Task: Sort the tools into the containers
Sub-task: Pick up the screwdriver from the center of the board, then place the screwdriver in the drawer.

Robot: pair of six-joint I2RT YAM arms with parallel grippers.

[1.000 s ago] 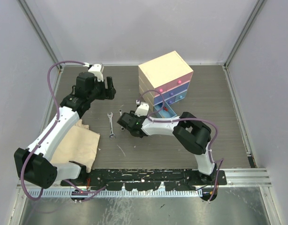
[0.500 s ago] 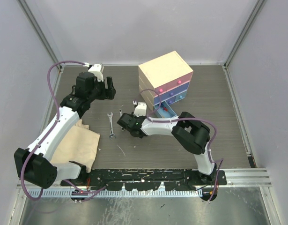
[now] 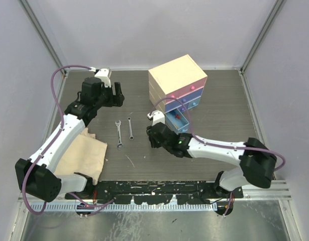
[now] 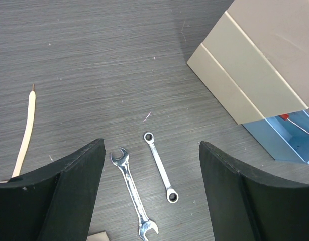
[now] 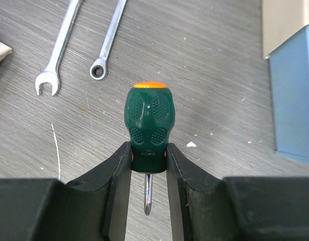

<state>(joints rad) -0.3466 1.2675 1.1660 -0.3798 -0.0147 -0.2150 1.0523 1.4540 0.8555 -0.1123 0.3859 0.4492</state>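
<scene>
Dark grey wood-grain table (image 3: pixel 224 125), scuffed, with pale specks visible in the wrist views. Plain pale walls on three sides, metal frame struts running up the back corners. A black mounting plate (image 3: pixel 159 187) and a ribbed aluminium rail (image 3: pixel 144 203) run along the near edge. A cream chest (image 3: pixel 177 75) sits back-centre, angled. Its pink drawer (image 3: pixel 182 92) and purple drawer (image 3: pixel 187 99) look pushed in. The blue drawer (image 3: pixel 175 122) is pulled out with a red-handled tool (image 3: pixel 177 116) lying inside. A beige cloth (image 3: pixel 84 155) is crumpled on the table at near left, partly under the left arm. Two silver tools lie side by side mid-table, apart from each other: the open-ended wrench (image 3: pixel 118 134) nearer the cloth and the ring wrench (image 3: pixel 130 128) on its chest side. A pale wooden stick (image 4: pixel 24 135) lies on the table off to the left in the left wrist view. The left gripper (image 3: pixel 117 96) hangs over the back-left of the table with its jaws spread wide and nothing between them, the wrenches visible below. The right gripper (image 5: pixel 147 150) is clamped on the green-handled screwdriver (image 5: pixel 146 120), fingers pinching the narrow base of the handle. The orange cap points away from the wrist and the metal tip runs back between the fingers. The screwdriver is held above bare table, between the wrenches and the open blue drawer, touching neither.
</scene>
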